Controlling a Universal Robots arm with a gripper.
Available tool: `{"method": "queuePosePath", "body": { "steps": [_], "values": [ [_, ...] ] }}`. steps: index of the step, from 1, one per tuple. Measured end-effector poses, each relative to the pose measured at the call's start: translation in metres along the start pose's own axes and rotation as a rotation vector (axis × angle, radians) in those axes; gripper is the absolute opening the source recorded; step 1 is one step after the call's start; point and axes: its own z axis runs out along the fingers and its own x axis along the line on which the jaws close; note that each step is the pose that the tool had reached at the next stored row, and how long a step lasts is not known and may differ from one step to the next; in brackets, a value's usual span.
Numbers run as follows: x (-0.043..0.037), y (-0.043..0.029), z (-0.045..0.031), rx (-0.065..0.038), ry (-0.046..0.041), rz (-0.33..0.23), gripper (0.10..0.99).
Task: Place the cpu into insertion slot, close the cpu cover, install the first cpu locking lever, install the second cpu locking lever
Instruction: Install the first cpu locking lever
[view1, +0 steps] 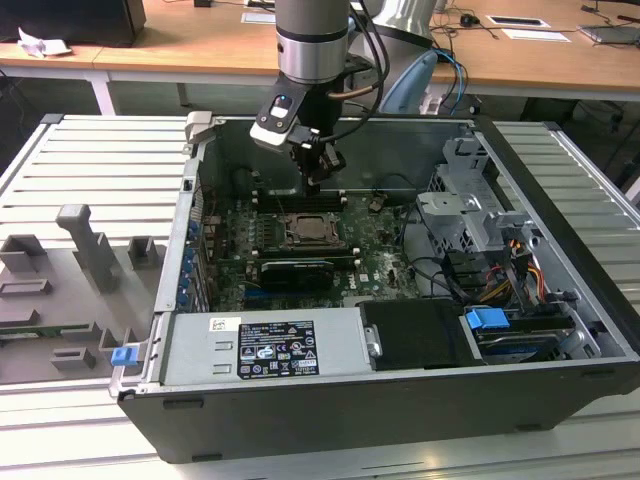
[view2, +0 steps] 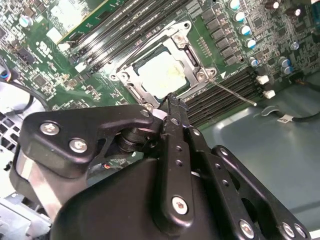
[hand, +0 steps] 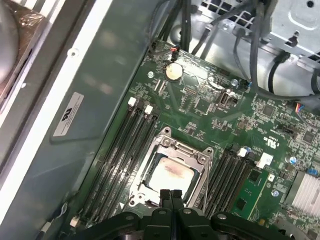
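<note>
The cpu (view2: 161, 75) lies flat in the insertion slot (view1: 309, 232) on the green board, its pale face smudged in the middle (hand: 168, 176). The cpu cover (hand: 176, 148) lies down around it as a grey metal frame (view2: 194, 64), and the chip shows through its window. A thin metal lever rod (view2: 233, 93) sticks out from one socket corner over the memory slots. My gripper (view1: 318, 182) hangs just above the socket's far edge. Its black fingertips are pressed together with nothing between them in both wrist views (view2: 172, 103) (hand: 171, 193).
Long black memory slots (hand: 120, 150) flank the socket on both sides. A black card (view1: 292, 270) sits in front of it, then the silver power supply (view1: 265, 345). A drive cage (view1: 470, 210) and cables (view1: 500, 275) stand at the exterior view's right. Case walls (view1: 185, 240) enclose everything.
</note>
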Motion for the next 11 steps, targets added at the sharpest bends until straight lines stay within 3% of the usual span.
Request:
{"method": "queuePosePath", "body": {
  "steps": [11],
  "values": [
    [0.0000, 0.0000, 0.0000, -0.002, 0.0060, -0.122, 0.106]
  ]
}}
